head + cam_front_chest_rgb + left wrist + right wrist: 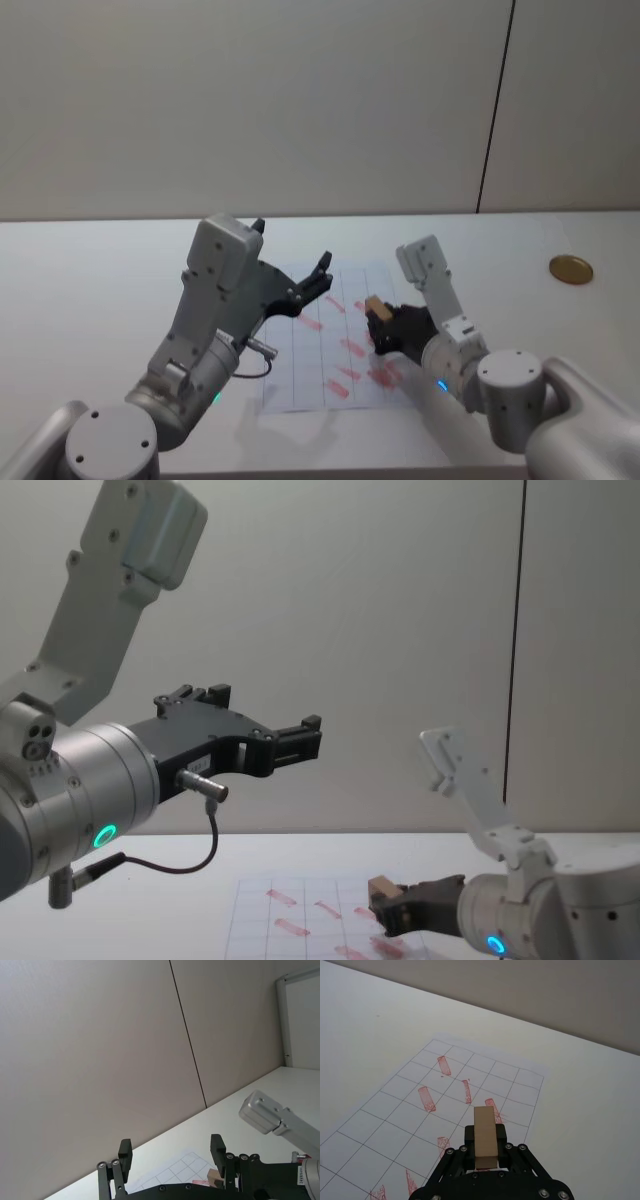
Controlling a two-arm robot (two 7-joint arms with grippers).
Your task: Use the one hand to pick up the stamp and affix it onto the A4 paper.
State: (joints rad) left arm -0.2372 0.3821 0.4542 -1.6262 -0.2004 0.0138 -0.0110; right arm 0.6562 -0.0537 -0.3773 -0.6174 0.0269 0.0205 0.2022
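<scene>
Head view: the black two-finger right gripper [385, 325] is clamped on the small light tan wooden stamp block [376, 306], over the white blue-gridded A4 paper [300, 385], toward its 2 o'clock part. The left gripper [320, 275], jaws apart, hangs idle at the sheet's 11 o'clock.

Right wrist view: the grip is on the block's long flat sides.

Chest view: it sits close above the sheet. It looks light, rigid and smooth, so a firm mid-side hold suits.
</scene>
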